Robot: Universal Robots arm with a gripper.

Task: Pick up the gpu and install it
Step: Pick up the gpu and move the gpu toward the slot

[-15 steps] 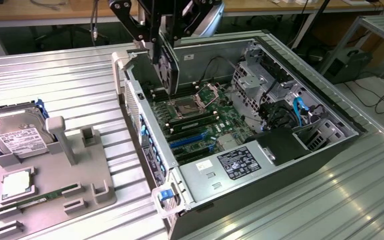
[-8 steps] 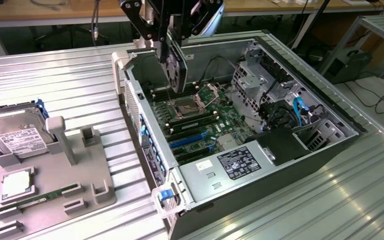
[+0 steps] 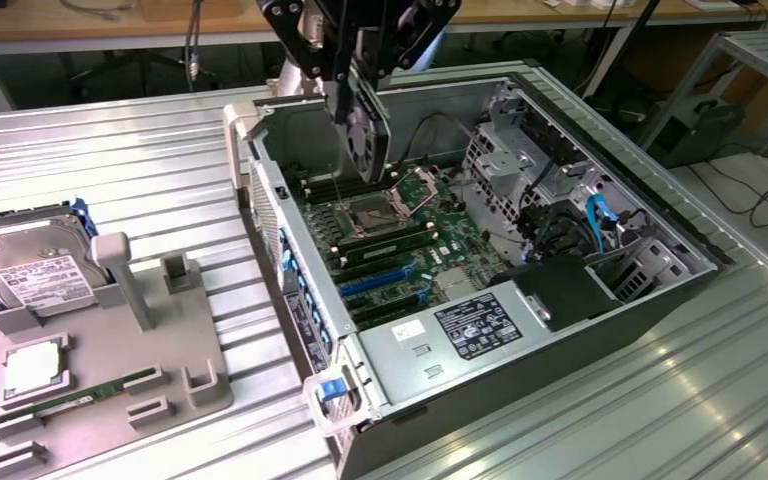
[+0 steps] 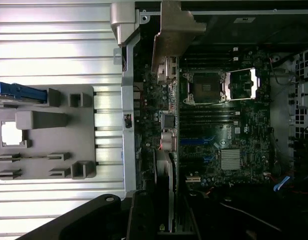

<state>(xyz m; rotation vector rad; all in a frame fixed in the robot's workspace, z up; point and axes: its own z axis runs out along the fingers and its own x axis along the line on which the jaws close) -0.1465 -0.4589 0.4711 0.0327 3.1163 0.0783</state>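
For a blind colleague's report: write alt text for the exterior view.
A robot gripper holds a graphics card upright above the motherboard of an open computer case. At the exterior view's left, a grey tray carries a hard drive.

Ribbed metal table; wooden desk behind.

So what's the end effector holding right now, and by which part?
The gpu, clamped by its upper edge in the end effector, hanging over the open case.
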